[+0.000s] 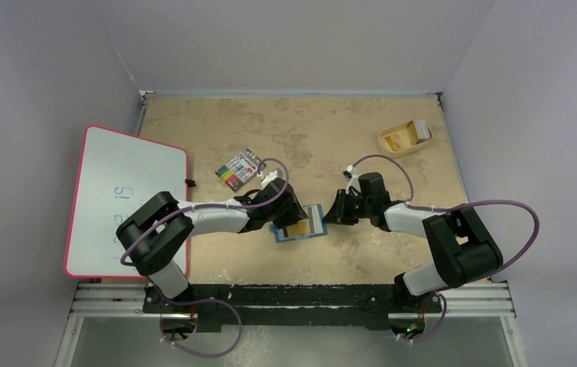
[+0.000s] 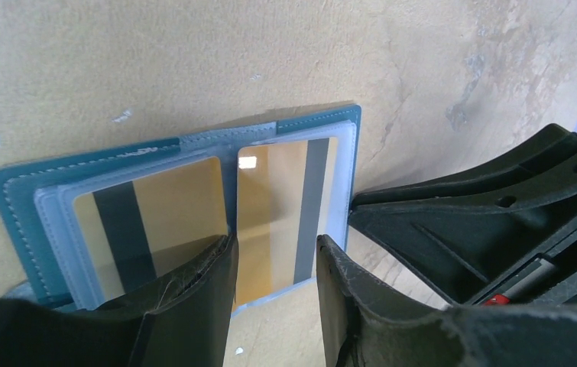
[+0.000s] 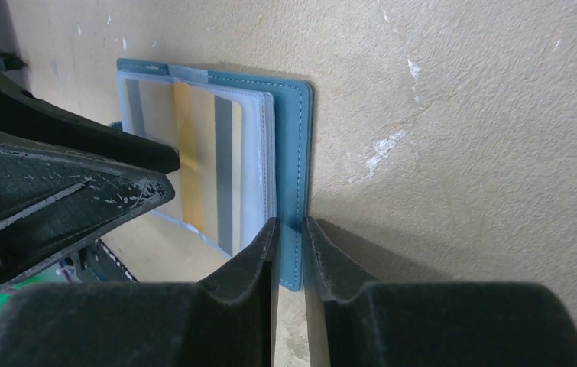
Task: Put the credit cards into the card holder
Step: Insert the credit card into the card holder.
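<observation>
The teal card holder point(image 1: 309, 222) lies open and flat between my two grippers. Two orange-yellow credit cards with dark stripes sit in its clear sleeves, a left card point(image 2: 170, 206) and a right card point(image 2: 270, 199). My left gripper point(image 2: 272, 246) is open, its tips standing over the near edge of the right card with nothing clamped. My right gripper point(image 3: 290, 223) has its jaws only narrowly parted, tips down on the card holder's outer teal border point(image 3: 298, 153), which shows through the slit. More cards, orange point(image 1: 398, 140) and whitish point(image 1: 421, 130), lie in the tan tray.
The tan tray point(image 1: 383, 139) stands at the back right. A striped marker pack point(image 1: 241, 168) lies behind the left gripper. A red-framed whiteboard point(image 1: 128, 199) covers the left side. The two grippers point(image 1: 291, 212) point(image 1: 335, 209) stand close together across the card holder.
</observation>
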Robot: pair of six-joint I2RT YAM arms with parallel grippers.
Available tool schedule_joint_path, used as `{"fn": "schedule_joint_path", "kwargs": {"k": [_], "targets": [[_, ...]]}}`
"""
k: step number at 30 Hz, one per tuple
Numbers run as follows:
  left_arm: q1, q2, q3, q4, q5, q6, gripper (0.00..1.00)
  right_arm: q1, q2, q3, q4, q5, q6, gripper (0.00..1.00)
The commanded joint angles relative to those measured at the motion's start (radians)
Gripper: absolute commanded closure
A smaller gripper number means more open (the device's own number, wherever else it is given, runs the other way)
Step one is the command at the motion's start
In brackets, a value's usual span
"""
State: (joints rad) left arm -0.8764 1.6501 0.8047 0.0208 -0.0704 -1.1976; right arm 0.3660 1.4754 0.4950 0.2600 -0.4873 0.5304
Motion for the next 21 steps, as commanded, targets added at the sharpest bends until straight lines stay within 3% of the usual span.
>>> {"fn": "schedule_joint_path", "kwargs": {"k": [1, 21], "targets": [[-0.016, 0.011, -0.014, 0.054, 0.024, -0.053, 0.58, -0.001, -0.013, -0.017, 0.033, -0.035, 0.004, 0.82], [-0.021, 0.018, -0.012, 0.138, 0.016, -0.067, 0.58, 0.014, -0.008, -0.026, 0.069, -0.069, 0.016, 0.84]]}}
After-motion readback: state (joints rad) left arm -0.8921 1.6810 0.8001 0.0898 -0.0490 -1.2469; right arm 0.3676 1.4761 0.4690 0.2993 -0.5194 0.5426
